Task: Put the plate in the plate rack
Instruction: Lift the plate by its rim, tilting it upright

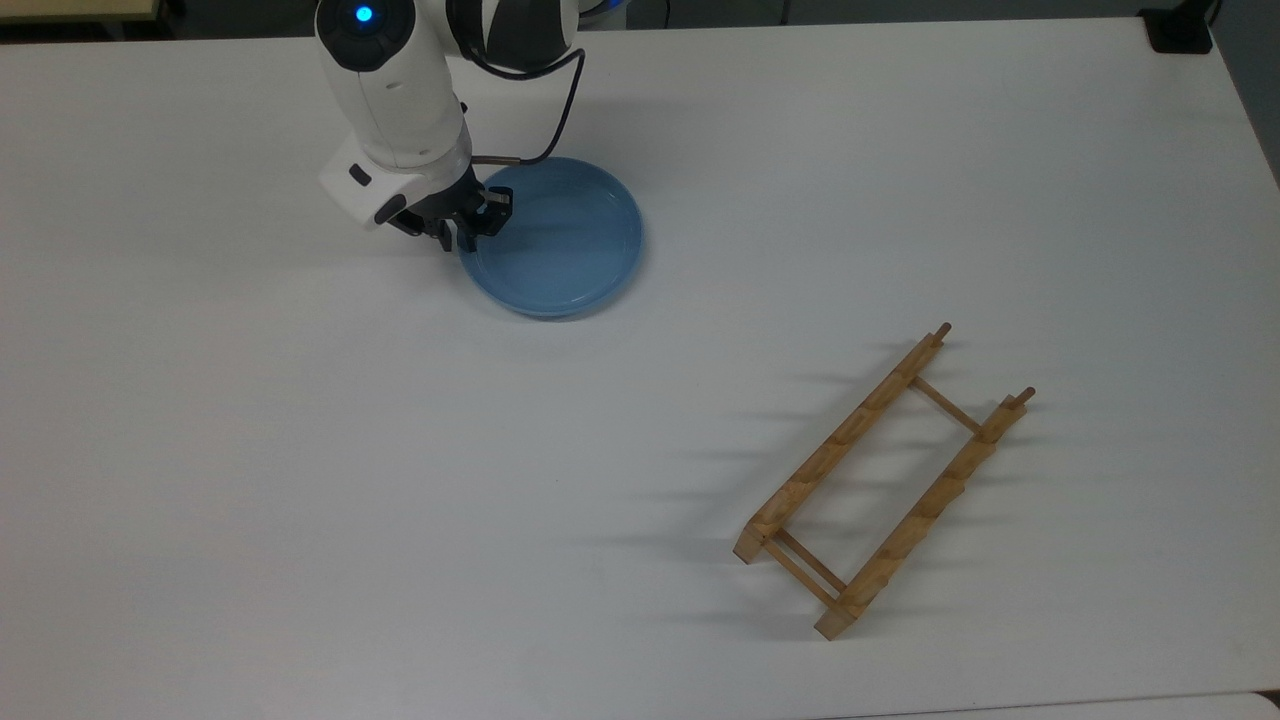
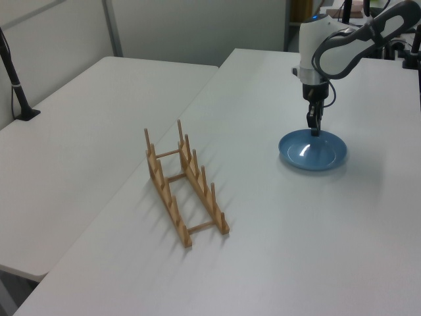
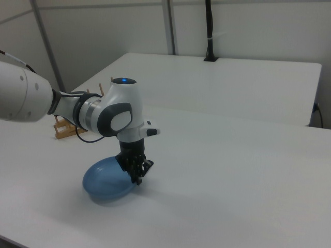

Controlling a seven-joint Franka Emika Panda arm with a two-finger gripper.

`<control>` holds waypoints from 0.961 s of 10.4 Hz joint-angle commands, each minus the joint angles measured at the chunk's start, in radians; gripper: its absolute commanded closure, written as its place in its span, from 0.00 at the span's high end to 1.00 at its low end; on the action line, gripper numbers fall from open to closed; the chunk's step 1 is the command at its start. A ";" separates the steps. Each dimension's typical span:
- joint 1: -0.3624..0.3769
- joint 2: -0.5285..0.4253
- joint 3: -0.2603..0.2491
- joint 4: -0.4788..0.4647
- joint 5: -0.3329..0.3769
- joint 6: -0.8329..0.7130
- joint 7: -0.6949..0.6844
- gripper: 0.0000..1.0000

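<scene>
- The white table point(image 1: 300, 450) is the biggest thing. It carries the plate and the rack, and a second white table point(image 2: 72, 131) stands beside it on the left view's left.
- The robot arm point(image 1: 390, 90) is white with a blue light on its top. It reaches down from the top view's upper edge toward the plate, and a black cable point(image 1: 555, 90) curves from it.
- The plate rack point(image 1: 880, 485) is of light-brown wood, with two notched rails joined by thin crossbars. It stands on the table in the top view's lower right, well apart from the plate. In the left view its upright pegs point up and no plate is in it.
- The plate point(image 1: 560, 240) is light blue, round and shallow. It lies flat on the table, right side up, in the top view's upper middle.
- The gripper point(image 1: 467, 225) is black and points down at the plate's rim on the top view's left side. Its fingers are brought close together on that rim, one inside the plate and one outside, so it grasps the plate's edge. In the right view the gripper point(image 3: 135, 173) is at the right edge of the plate point(image 3: 103, 181).
</scene>
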 commanded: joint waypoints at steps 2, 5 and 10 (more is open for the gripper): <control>0.011 -0.016 0.013 -0.003 -0.002 0.053 0.066 0.00; 0.010 -0.031 0.015 0.009 -0.001 0.047 0.070 0.00; 0.005 -0.119 0.023 0.127 0.028 -0.034 0.067 0.00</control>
